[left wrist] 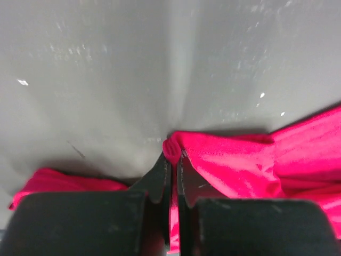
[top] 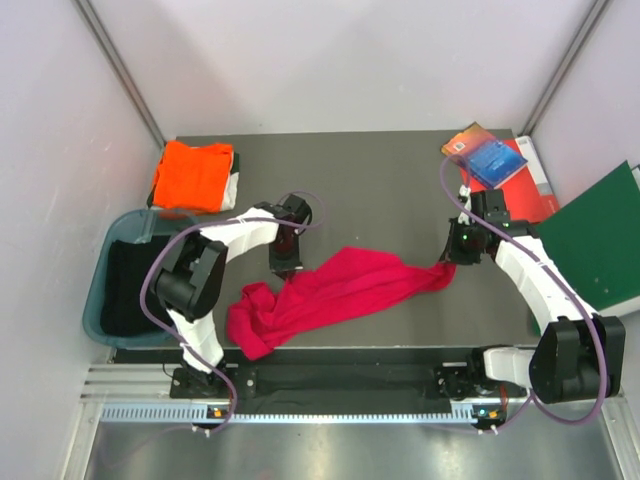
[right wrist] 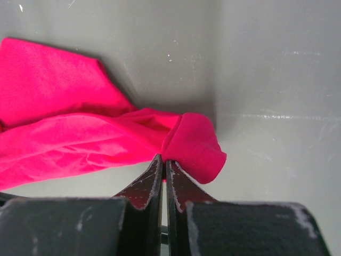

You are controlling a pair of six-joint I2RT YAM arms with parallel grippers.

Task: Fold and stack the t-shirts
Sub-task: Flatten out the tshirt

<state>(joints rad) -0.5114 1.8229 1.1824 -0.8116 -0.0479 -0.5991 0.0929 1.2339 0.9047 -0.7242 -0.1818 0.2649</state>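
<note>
Closed on cloth, the left end effector [left wrist: 173, 157] pinches a small bunched fold of the red shirt [left wrist: 240, 165] at its fingertips, and red shows in the narrow slit between the fingers. Seen from above, it points down at the shirt's upper edge, left of the shirt's middle. The right end effector [right wrist: 162, 160] is clamped too, its tips biting a rounded corner of the red shirt, which spreads away to the left in the wrist view. From above, that corner is the shirt's right-hand tip. The shirt runs as a rumpled band between the two arms and ends in a crumpled heap near the front edge of the counter [top: 380, 180], beside the left arm. The orange shirt [top: 192, 175] lies folded at the far left corner, well apart from both end effectors. A teal bin [top: 128, 222] with dark contents sits at the left edge. Books [top: 490, 160] and a green binder [top: 600, 235] lie at the far right.
</note>
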